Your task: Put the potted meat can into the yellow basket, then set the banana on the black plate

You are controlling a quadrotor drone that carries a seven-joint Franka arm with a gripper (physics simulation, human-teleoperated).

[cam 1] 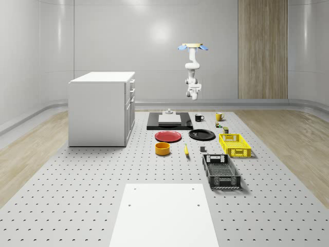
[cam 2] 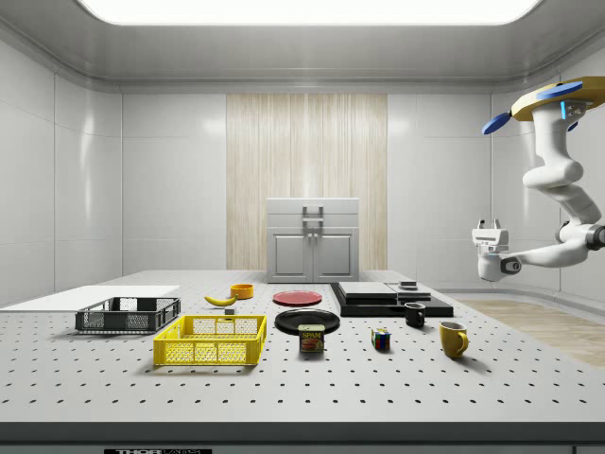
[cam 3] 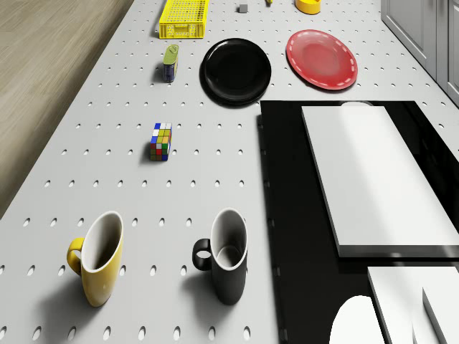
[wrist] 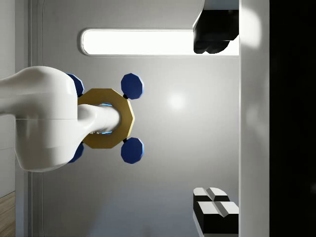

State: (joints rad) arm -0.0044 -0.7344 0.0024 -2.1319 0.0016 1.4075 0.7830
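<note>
Side view: drone (cam 2: pixel 553 97) hovers high beyond the table's (cam 2: pixel 284 388) right end, tool (cam 2: pixel 488 276) (fingers apart) empty; potted meat can (cam 2: pixel 312 339) reads "SPAM" beside yellow basket (cam 2: pixel 211 340).

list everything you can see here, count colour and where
potted meat can: 1, blue-yellow, beside yellow basket
yellow plastic basket: 1, table front in side view
banana: 1, yellow, near orange bowl
black plate: 1, beside red plate
red plate: 1
orange bowl: 1
black mesh crate: 1
puzzle cube: 1, multicoloured
yellow mug: 1
black mug: 1
white cabinet: 1
drone: 1, hovering past the mugs
gripper: 1, white, in the air
</note>
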